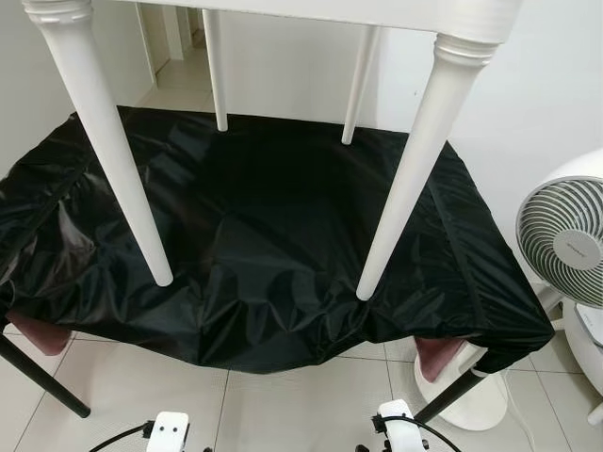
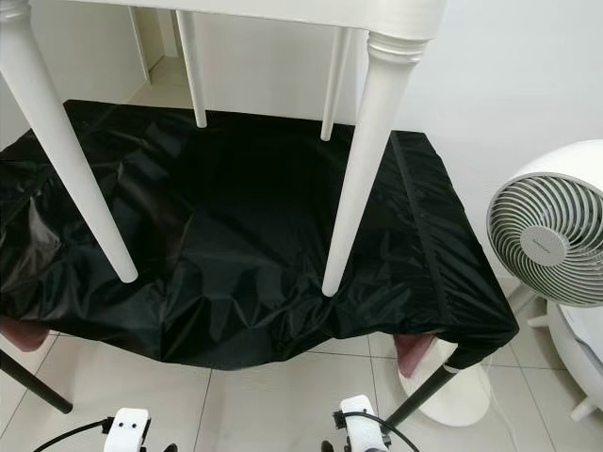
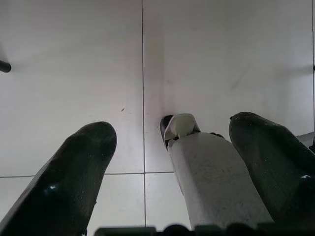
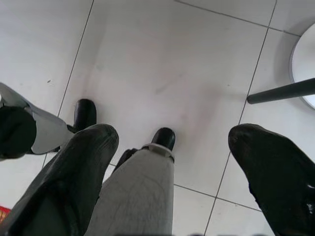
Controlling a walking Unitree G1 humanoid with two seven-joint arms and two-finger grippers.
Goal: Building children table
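Children's table [image 1: 283,8] is standing upright on a black sheet [image 1: 264,245], all four white legs [image 1: 104,141] fitted and resting on the cloth, so I am judging the build to be near its end. That sheet is draping over a larger work surface and hanging off its near edge in loose folds. A white fan [image 1: 565,240] is sitting just beside the surface on the robot's right. Both arms are hanging low over the tiled floor [image 3: 74,73]: the left gripper [image 3: 167,162] and right gripper [image 4: 167,162] are each showing fingers spread apart, holding nothing. Slippery cloth is the risk (a snagged fold could drag a leg), and the two nearest legs are standing close to the front edge, where a nudge might be tipping the table off.
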